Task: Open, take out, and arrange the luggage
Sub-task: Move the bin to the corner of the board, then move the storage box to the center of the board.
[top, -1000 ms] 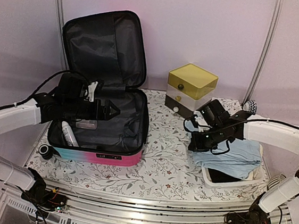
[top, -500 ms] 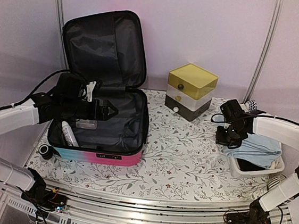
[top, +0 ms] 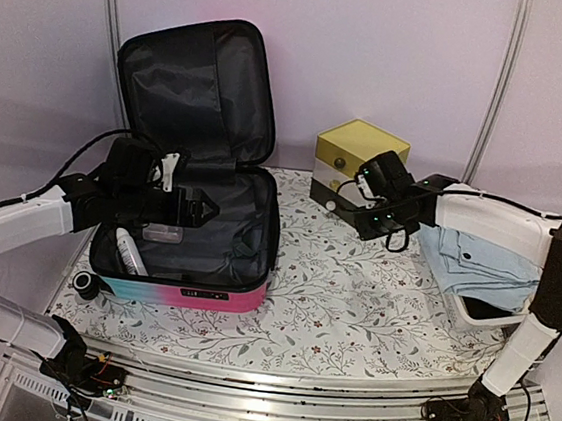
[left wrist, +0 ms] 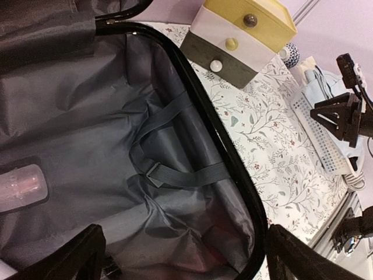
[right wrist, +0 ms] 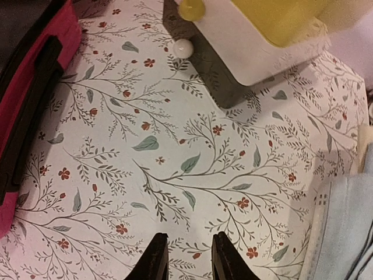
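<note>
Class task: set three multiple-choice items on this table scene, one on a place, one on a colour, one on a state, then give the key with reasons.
1. Where is the drawer box relative to the suitcase? A inside it; B on the table to its right; C to its left.
2. What colour is the box's top? A yellow; B green; C black.
3. How is the suitcase's lid? A zipped shut; B open, upright; C removed.
Key: 1 B, it stands beside the suitcase; 2 A, yellow top drawer; 3 B, lining shows.
</note>
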